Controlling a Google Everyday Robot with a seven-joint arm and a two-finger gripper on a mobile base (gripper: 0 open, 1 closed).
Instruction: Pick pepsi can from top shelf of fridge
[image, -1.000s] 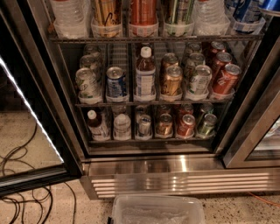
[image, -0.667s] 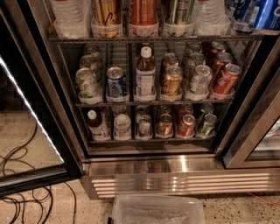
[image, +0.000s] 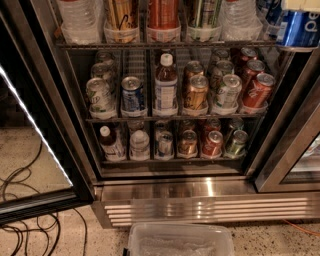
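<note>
The fridge (image: 200, 192) stands open, with three wire racks of drinks. The top shelf (image: 165, 45) holds water bottles and tall cans in cups. The pepsi can (image: 298, 29), deep blue with white print, hangs at the top right in front of the fridge's right frame, just off the shelf's end. My gripper (image: 300, 5) shows only as a pale part at the top right edge, directly above the can and shut on it. Most of the gripper is out of view.
The open glass door (image: 35, 145) with its lit strip stands at the left. Black cables (image: 25, 220) lie on the speckled floor. A clear plastic bin (image: 180, 240) sits below the slatted grille (image: 210, 210). A second door frame (image: 290, 150) is at the right.
The pepsi can has moved left and down, out past the end of the top shelf and nearer the camera. The pale gripper part has come into view above it.
</note>
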